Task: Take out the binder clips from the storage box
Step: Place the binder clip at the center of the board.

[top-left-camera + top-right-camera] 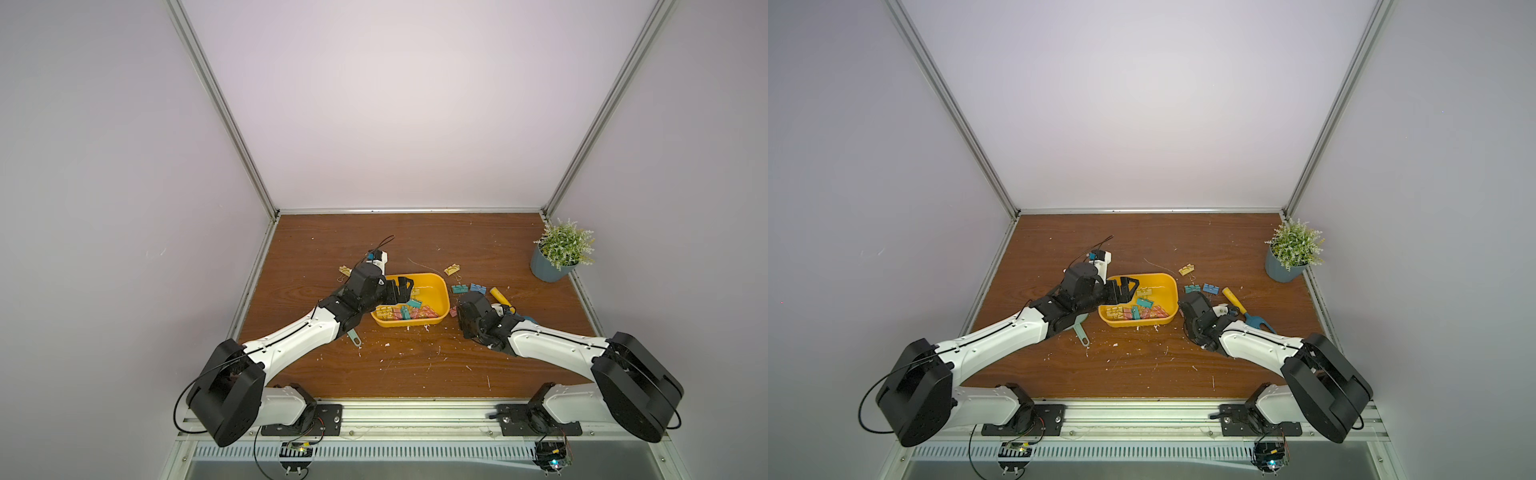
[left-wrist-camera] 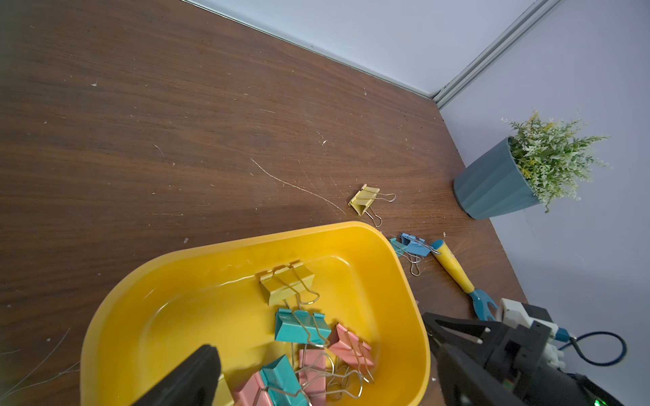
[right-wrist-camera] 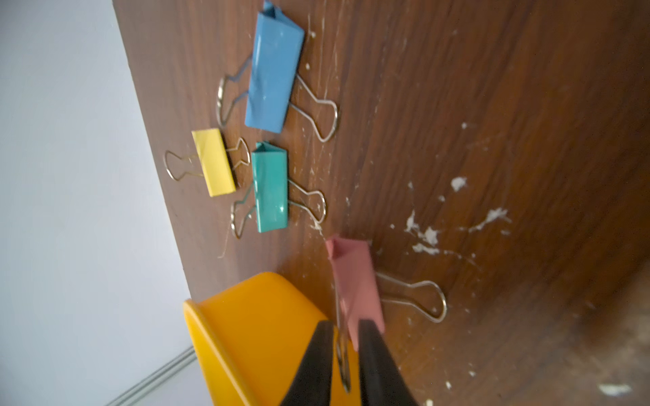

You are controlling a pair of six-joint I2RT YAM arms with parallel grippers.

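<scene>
The yellow storage box (image 1: 432, 286) (image 2: 211, 298) sits mid-table with several pink, teal and yellow binder clips (image 1: 409, 311) (image 2: 302, 327) heaped at its near end. My left gripper (image 1: 401, 291) (image 2: 316, 335) hangs over the box, open wide, nothing between its fingers. Outside the box lie a yellow clip (image 1: 452, 269), a teal clip (image 3: 270, 186), a blue clip (image 3: 274, 73) and another yellow one (image 1: 344, 271) by the left wrist. A pink clip (image 3: 355, 281) rests on the table beside the box's right wall. My right gripper (image 3: 346, 325) stands slightly open around its wire handle.
A grey-blue plant pot (image 1: 552, 266) stands at the back right by the wall. A yellow-handled garden fork (image 1: 500, 296) lies right of the loose clips. A teal dustpan handle (image 1: 353, 336) pokes out under my left arm. White debris specks dot the wooden table.
</scene>
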